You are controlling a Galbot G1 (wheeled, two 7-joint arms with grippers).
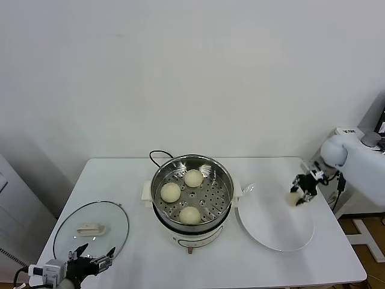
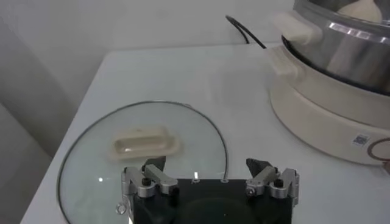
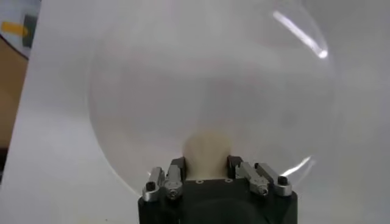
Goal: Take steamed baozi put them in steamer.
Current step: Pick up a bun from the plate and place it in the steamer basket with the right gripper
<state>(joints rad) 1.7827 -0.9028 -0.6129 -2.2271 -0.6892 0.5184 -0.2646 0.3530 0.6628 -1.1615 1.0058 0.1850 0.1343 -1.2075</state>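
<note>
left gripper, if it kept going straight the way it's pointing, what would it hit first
Most likely the glass lid. The open left gripper points across it toward its white handle. The steamer sits off to the side of that line, though height above the lid is unclear.

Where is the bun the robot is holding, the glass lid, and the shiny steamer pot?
held baozi (image 1: 293,198), head view, its pale side below the right hand.
glass lid (image 1: 90,229), head view, its white handle.
steamer (image 1: 224,174), head view, its steel rim.

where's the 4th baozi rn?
In the head view, the fourth baozi is on the robot's right, clamped in the right gripper over the far right edge of the white plate, right of the steamer.
</note>
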